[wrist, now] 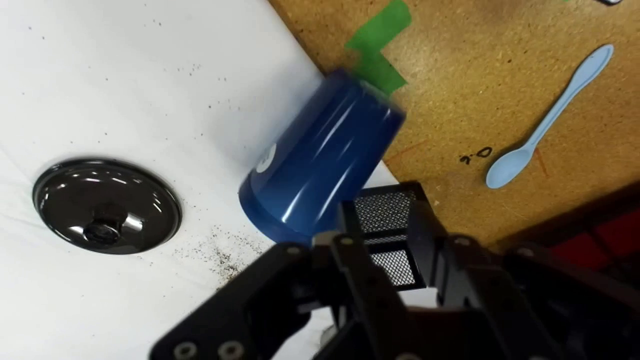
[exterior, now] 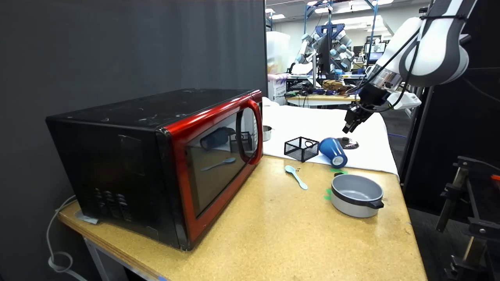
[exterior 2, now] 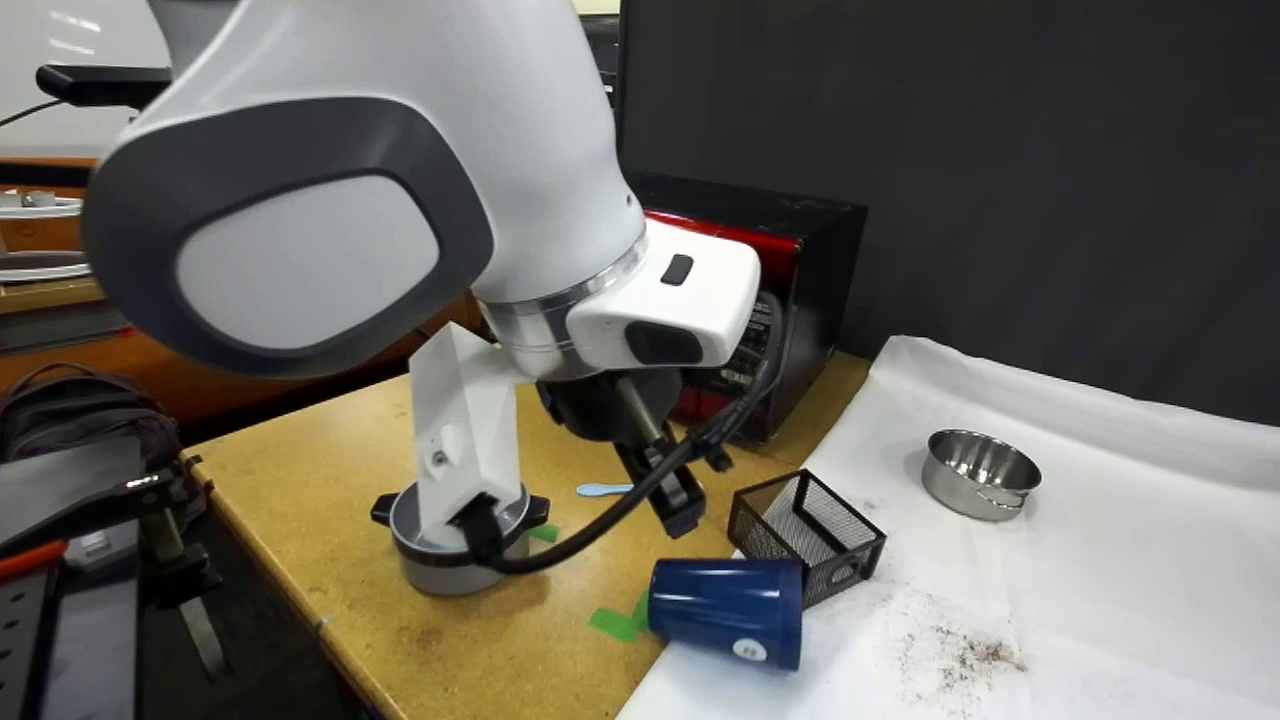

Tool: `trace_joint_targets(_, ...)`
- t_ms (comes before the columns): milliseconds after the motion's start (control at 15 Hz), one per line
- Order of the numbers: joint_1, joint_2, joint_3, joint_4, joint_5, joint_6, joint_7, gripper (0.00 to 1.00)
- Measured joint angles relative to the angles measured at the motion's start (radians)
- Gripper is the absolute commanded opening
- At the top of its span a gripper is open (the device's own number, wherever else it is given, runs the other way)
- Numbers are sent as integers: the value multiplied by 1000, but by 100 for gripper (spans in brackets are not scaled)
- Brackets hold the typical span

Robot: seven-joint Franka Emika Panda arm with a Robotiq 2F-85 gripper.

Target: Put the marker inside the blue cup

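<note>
The blue cup (exterior: 333, 152) lies on its side at the edge of the white cloth. It also shows in an exterior view (exterior 2: 722, 605) and in the wrist view (wrist: 325, 160). Its base points toward the wooden table; its mouth and inside are hidden. My gripper (wrist: 384, 206) is open, its fingers apart with nothing seen between them. In the wrist view it is over the mesh basket, just beside the cup's wide end. In both exterior views the gripper (exterior: 347, 129) (exterior 2: 683, 518) is above the surface, apart from the cup. The marker is hidden or out of view.
A black mesh basket (exterior: 301, 149) stands beside the cup. A dark lid (wrist: 107, 206) lies on the cloth. A light blue spoon (exterior: 295, 177) and a grey pot (exterior: 356, 195) are on the wood. A steel pan (exterior 2: 980, 475) and a red-black microwave (exterior: 195, 156) stand further off.
</note>
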Motion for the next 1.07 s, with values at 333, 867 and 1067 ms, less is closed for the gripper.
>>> trace_joint_targets(333, 2, -7, -6, -47, -30, 0, 23, 34)
trace_joint_targets(867, 131, -57, -108, -29, 32, -175, 28, 72)
trace_joint_targets(1067, 244, -135, -202, 32, 105, -407, 23, 92)
